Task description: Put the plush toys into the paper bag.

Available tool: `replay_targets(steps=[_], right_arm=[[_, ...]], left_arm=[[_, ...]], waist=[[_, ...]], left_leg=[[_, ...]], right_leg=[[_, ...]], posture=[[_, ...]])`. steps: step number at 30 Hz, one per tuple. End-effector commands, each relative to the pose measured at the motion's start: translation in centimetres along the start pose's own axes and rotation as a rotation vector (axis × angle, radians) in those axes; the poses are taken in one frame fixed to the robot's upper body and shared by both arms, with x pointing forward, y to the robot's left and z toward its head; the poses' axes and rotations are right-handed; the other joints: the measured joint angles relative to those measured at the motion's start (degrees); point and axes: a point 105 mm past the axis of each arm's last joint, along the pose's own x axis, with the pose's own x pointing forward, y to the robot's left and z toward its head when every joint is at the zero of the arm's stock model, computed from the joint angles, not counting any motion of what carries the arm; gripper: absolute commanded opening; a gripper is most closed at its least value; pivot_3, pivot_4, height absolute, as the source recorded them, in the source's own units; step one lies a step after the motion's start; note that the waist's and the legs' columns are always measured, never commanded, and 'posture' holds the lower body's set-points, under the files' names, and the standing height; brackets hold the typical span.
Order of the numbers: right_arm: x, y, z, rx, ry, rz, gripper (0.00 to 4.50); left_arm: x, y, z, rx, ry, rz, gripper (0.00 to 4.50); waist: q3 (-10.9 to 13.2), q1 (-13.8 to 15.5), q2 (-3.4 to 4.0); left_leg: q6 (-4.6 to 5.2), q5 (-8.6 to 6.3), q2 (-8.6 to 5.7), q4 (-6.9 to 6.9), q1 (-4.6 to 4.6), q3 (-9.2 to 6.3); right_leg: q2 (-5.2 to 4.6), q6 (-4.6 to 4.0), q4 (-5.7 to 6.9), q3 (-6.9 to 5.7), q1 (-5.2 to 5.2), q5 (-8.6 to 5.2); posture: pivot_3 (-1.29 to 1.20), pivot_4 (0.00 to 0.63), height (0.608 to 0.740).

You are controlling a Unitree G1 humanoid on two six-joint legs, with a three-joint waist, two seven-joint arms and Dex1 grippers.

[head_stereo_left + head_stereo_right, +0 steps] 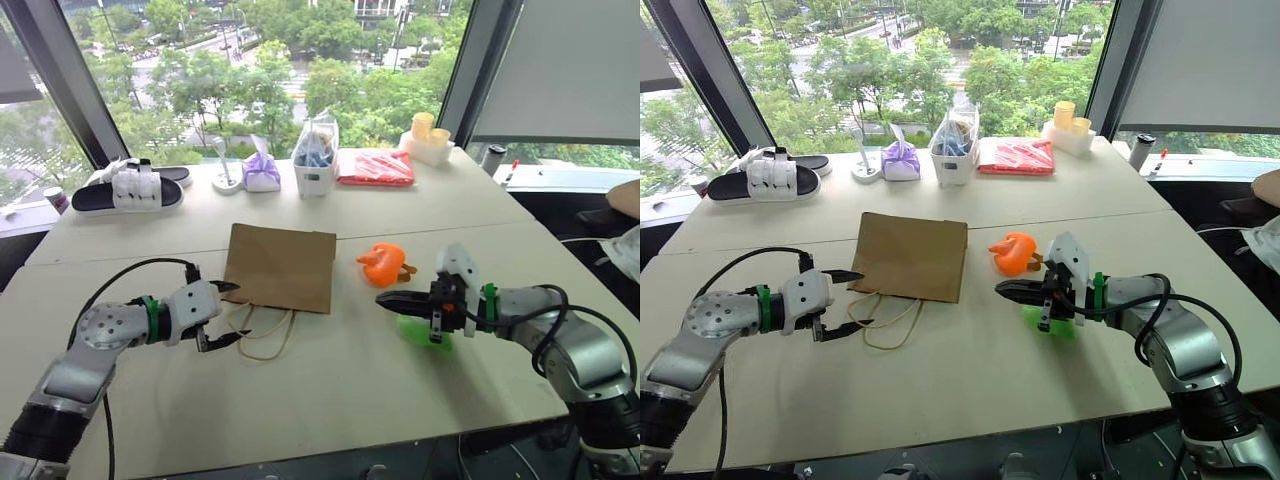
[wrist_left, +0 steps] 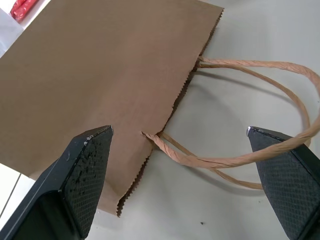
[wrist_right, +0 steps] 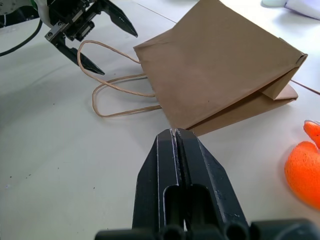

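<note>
The pale table (image 1: 340, 390) carries everything here. The paper bag (image 1: 280, 266) lies flat near the middle of it, its serrated mouth turned to the near side and its 2 twine handles (image 1: 262, 335) looped out onto the tabletop.

The left end effector (image 1: 222, 315) sits at the bag's near left corner with its 2 black fingers spread wide, one by the bag's mouth edge and the other over the handle loops; a twine handle is between them. The right end effector (image 1: 392, 299) hangs to the right of the bag, its fingers pressed together and empty, pointing left toward the bag.

The orange plush toy (image 1: 383, 264) rests on the table just right of the bag. The lime green plush toy (image 1: 425, 333) lies nearer, directly under the right end effector and partly hidden by it.

Along the far edge stand black-and-white sandals (image 1: 130, 187), a flat red packet (image 1: 376, 167), a clear tub (image 1: 316, 160) and a small purple pouch (image 1: 262, 172).
</note>
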Motion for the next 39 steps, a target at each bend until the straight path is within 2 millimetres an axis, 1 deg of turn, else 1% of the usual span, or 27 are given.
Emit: replay_targets(steps=[1, 2, 3, 4, 5, 7, 8, 9, 10, 12, 13, 16, 20, 23, 27, 30, 33, 35, 39], right_arm=[[-0.3, 0.2, 1.1, -0.049, -0.025, -0.01, 0.0], [-0.3, 0.2, 1.1, -0.049, -0.026, -0.011, 0.0], [-0.3, 0.3, 1.1, -0.045, -0.028, -0.011, 0.0], [-0.3, 0.5, 1.1, -0.041, -0.03, -0.01, 0.0], [-0.2, 0.6, 1.0, -0.038, -0.03, -0.009, 0.0], [0.1, 1.1, 0.6, -0.023, -0.03, 0.003, 0.0], [0.4, 1.5, 0.4, -0.014, -0.03, 0.01, 0.0], [0.6, 1.7, 0.2, -0.008, -0.03, 0.014, 0.0], [0.9, 1.9, 0.1, -0.004, -0.036, 0.012, 0.0], [2.1, 1.0, -0.7, 0.033, -0.078, -0.086, 0.0], [2.6, 0.8, -1.0, 0.042, -0.088, -0.12, 0.0], [4.7, 1.8, -1.7, 0.076, -0.117, -0.143, 0.0], [7.1, 2.3, -2.1, 0.101, -0.125, -0.175, 0.0], [9.4, 1.9, -2.3, 0.105, -0.127, -0.239, 0.0], [12.0, 1.4, -2.5, 0.095, -0.132, -0.288, 0.0], [13.7, 1.0, -2.5, 0.096, -0.135, -0.324, 0.0], [15.1, 0.7, -2.9, 0.045, -0.115, -0.369, 0.0], [15.7, 0.8, -3.3, 0.009, -0.098, -0.372, 0.0], [16.0, 1.0, -3.9, -0.039, -0.068, -0.366, 0.0]], left_arm=[[0.4, 0.5, 1.3, 0.027, -0.066, -0.015, 3.58], [0.4, 0.5, 1.4, 0.028, -0.076, -0.017, 3.07], [0.4, 0.7, 1.8, 0.014, -0.095, -0.013, 2.46], [0.4, 0.8, 2.2, 0.005, -0.118, -0.011, 2.11], [0.3, 0.9, 2.5, -0.003, -0.132, -0.01, 1.54], [0.2, 1.1, 3.4, -0.045, -0.164, -0.028, 0.56], [0.2, 1.2, 3.8, -0.062, -0.173, -0.036, 0.13], [0.2, 1.3, 4.1, -0.073, -0.178, -0.042, 0.02], [0.3, 1.5, 4.5, -0.084, -0.185, -0.041, 0.02], [0.6, 2.4, 6.5, -0.17, -0.265, -0.02, 0.02], [0.7, 2.6, 7.1, -0.202, -0.29, -0.016, 0.02], [1.0, 2.9, 8.7, -0.267, -0.328, -0.025, 0.02], [1.1, 2.6, 9.4, -0.314, -0.337, -0.045, 0.02], [1.2, 2.1, 10.1, -0.353, -0.354, -0.066, 0.02], [1.0, 2.1, 11.4, -0.421, -0.399, -0.069, 0.02], [0.8, 1.9, 11.9, -0.438, -0.407, -0.069, 0.02], [0.4, 1.9, 12.7, -0.475, -0.436, -0.065, 0.02], [0.2, 2.2, 13.3, -0.498, -0.459, -0.046, 0.02], [-0.4, 3.8, 14.7, -0.545, -0.526, 0.027, 0.02]], waist=[[0.0, 0.1, 0.0], [0.0, 0.1, -0.01], [0.0, 0.1, 0.0], [0.0, 0.1, -0.01], [0.0, 0.1, 0.0], [0.0, 0.1, 0.0], [0.0, 0.0, 0.0], [0.0, 0.0, 0.0], [0.0, 0.0, -0.01], [0.0, -0.1, -0.03], [0.0, -0.1, -0.04], [0.0, -0.1, -0.05], [0.0, -0.4, -0.03], [0.0, -0.4, -0.03], [0.0, -0.4, -0.03], [0.0, -0.4, -0.03], [0.0, -0.4, -0.03], [0.0, -0.4, -0.03], [0.0, -0.4, -0.03]], left_leg=[[0.0, 0.0, 0.0, 0.01, -0.01, 0.0], [0.0, 0.0, -0.01, 0.04, -0.01, -0.01], [0.0, 0.0, -0.01, 0.05, -0.02, -0.01], [0.0, 0.0, -0.01, 0.05, -0.02, -0.01], [0.0, 0.0, -0.01, 0.04, -0.01, -0.02], [0.0, 0.0, -0.01, 0.04, -0.01, -0.04], [0.0, 0.0, -0.01, 0.04, -0.01, -0.04], [0.0, 0.0, -0.01, 0.04, -0.01, -0.04], [0.0, 0.0, -0.01, 0.04, 0.0, -0.04], [0.0, 0.0, -0.01, 0.05, 0.01, -0.04], [0.0, 0.0, 0.0, 0.05, 0.03, -0.05], [0.0, 0.0, -0.01, 0.11, 0.03, -0.08], [-0.01, 0.01, -0.03, 0.08, 0.04, -0.09], [-0.02, 0.01, -0.02, 0.08, 0.05, -0.1], [-0.03, 0.02, -0.02, 0.08, 0.06, -0.13], [-0.06, 0.03, -0.02, 0.07, 0.06, -0.14], [-0.08, 0.04, -0.03, 0.06, 0.06, -0.15], [-0.08, 0.05, -0.03, 0.06, 0.06, -0.15], [-0.11, 0.07, -0.04, 0.06, 0.05, -0.18]], right_leg=[[0.0, 0.0, 0.0, 0.0, 0.01, 0.0], [0.0, 0.0, 0.0, 0.0, 0.01, 0.0], [0.0, 0.0, 0.0, 0.0, 0.02, 0.0], [0.0, 0.0, 0.0, 0.0, 0.02, 0.0], [0.0, 0.01, 0.0, 0.0, 0.02, 0.0], [0.0, 0.01, 0.01, -0.01, 0.02, 0.0], [0.0, 0.01, 0.02, -0.01, 0.02, 0.0], [0.0, 0.01, 0.03, -0.01, 0.02, 0.0], [0.0, 0.01, 0.04, -0.01, 0.02, 0.0], [0.02, 0.01, 0.06, -0.01, 0.02, 0.0], [0.02, 0.01, 0.08, -0.01, 0.03, 0.0], [0.03, 0.01, 0.16, 0.0, 0.04, 0.0], [0.03, 0.01, 0.22, 0.02, -0.02, 0.0], [0.06, 0.01, 0.25, 0.02, -0.02, 0.01], [0.07, 0.0, 0.27, 0.02, -0.03, 0.0], [0.07, 0.0, 0.27, 0.02, -0.03, 0.0], [0.07, 0.0, 0.27, 0.02, -0.04, 0.01], [0.07, -0.01, 0.27, 0.02, -0.04, 0.01], [0.07, -0.01, 0.29, 0.02, -0.04, 0.01]], posture=[[0.0, 0.15, 0.74], [0.0, 0.15, 0.74], [0.0, 0.15, 0.74], [0.0, 0.15, 0.74], [0.0, 0.15, 0.74], [0.0, 0.15, 0.74], [0.0, 0.15, 0.74], [0.0, 0.15, 0.74], [0.0, 0.15, 0.74], [0.0, 0.15, 0.74], [0.0, 0.15, 0.74], [0.0, 0.15, 0.74], [0.0, 0.15, 0.74], [0.0, 0.15, 0.74], [0.0, 0.15, 0.74], [0.0, 0.15, 0.74], [0.0, 0.15, 0.74], [0.0, 0.15, 0.74], [0.0, 0.15, 0.74]])
